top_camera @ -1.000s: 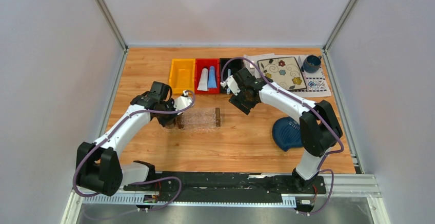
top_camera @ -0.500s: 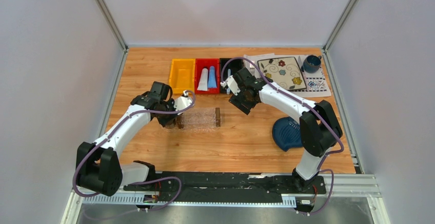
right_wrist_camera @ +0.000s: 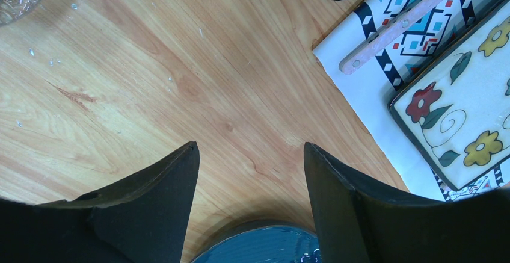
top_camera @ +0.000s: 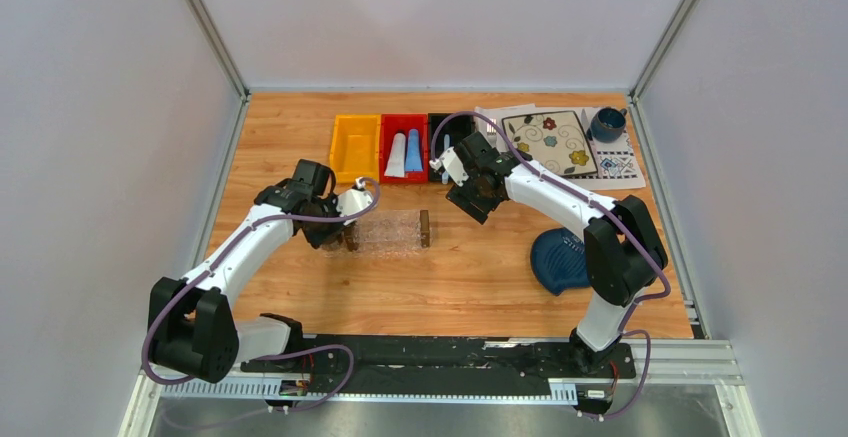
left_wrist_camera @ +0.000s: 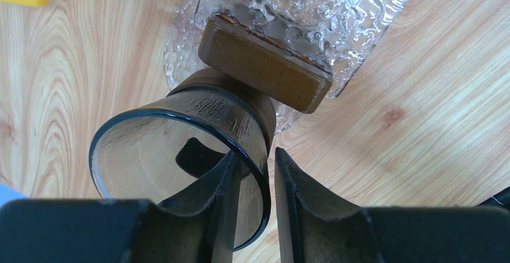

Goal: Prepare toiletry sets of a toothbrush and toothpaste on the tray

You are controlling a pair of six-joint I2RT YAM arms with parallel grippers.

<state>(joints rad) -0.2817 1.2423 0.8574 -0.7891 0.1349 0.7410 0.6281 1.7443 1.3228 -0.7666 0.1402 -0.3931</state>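
The clear textured tray [top_camera: 388, 230] lies mid-table with a brown block [left_wrist_camera: 264, 67] at each short end. My left gripper [left_wrist_camera: 255, 153] is at its left end, also seen from above [top_camera: 335, 229]. It is open. One finger is inside and one outside the wall of a smoky glass cup [left_wrist_camera: 180, 103] that leans against the block. Both toothpaste tubes lie in the red bin, one white [top_camera: 397, 154] and one blue [top_camera: 413, 149]. My right gripper [right_wrist_camera: 249, 148] hangs open and empty over bare wood. The toothbrush is in the black bin.
A yellow bin [top_camera: 356, 147] and a black bin [top_camera: 445, 125] flank the red bin [top_camera: 403, 119]. On the right are a floral plate [right_wrist_camera: 463, 112], a pink-handled fork [right_wrist_camera: 397, 25] on patterned cloth, a blue mug [top_camera: 607, 122] and a dark blue leaf dish [top_camera: 560, 260].
The left jaws have spread a little around the cup's wall. Neither arm has visibly moved, and the right gripper is unchanged.
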